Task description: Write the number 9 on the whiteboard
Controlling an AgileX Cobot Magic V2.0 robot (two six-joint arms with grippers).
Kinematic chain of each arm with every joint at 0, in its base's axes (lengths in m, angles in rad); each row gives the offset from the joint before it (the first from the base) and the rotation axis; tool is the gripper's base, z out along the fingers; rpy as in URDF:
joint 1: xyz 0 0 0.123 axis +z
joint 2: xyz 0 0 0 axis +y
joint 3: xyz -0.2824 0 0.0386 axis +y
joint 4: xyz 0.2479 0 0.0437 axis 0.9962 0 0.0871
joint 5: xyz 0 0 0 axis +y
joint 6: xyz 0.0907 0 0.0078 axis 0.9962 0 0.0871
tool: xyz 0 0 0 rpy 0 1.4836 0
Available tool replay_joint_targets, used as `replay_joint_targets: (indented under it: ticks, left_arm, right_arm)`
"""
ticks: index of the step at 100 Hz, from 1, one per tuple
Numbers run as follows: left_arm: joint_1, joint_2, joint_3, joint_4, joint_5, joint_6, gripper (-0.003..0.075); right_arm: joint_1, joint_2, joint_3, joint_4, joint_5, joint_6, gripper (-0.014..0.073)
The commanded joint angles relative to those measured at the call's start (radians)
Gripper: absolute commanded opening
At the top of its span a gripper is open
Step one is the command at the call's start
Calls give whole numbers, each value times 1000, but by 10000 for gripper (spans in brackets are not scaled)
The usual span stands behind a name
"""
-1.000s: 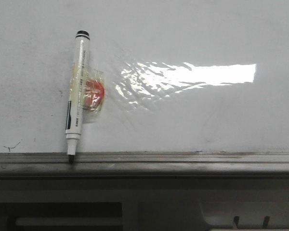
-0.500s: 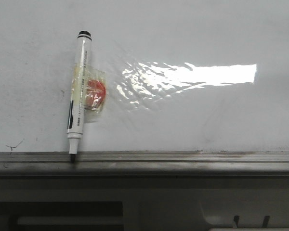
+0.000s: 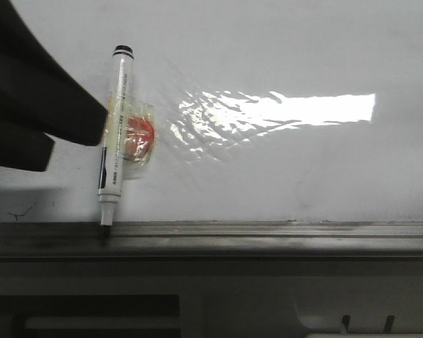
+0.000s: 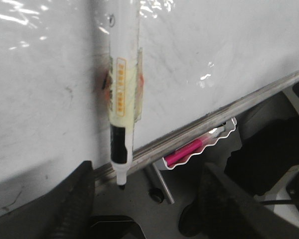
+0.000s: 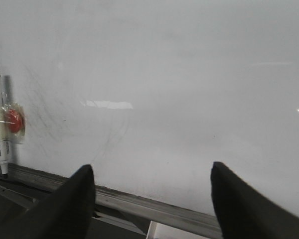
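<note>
Front view: left gripper (image 3: 70,134) sits beside the pen (image 3: 116,134) on the whiteboard (image 3: 282,49). Both grippers' jaws are spread; right gripper (image 5: 152,194) faces bare board.

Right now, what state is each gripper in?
Left gripper: open, holding nothing, fingers either side of the marker tip.
Right gripper: open, empty, facing the whiteboard.

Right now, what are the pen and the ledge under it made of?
The marker pen looks like smooth white plastic with printed labels, clear tape around its middle. The ledge seems dull grey metal, probably aluminium, judging by its ridged, scuffed surface.
</note>
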Motion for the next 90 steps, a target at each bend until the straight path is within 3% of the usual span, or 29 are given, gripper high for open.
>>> replay_joint_targets:
  ticks: [1,25,30,41,59,67,90]
  left_arm:
    - [-36,49,-27,-71,-132,2,389]
    - [-44,169,-27,-74,-177,2,272]
    - [-44,179,-27,-74,-177,2,209]
    - [-44,186,-27,-74,-191,2,-23]
    - [-49,161,-29,-74,-209,20,-18]
    - [-83,119,-29,-74,-200,121,-18]
    - [-238,-23,30,-180,-174,504,-5]
  right_arm:
    - [-5,15,-34,4,-73,-10,433]
    - [-5,15,-34,4,-73,-8,433]
    - [-5,15,-34,4,-73,-8,433]
    - [-5,15,-34,4,-69,-8,433]
    - [-5,15,-34,4,-62,-15,433]
    - [-5,15,-36,27,-35,-46,433]
    - [-5,40,-79,435,178,-536,433]
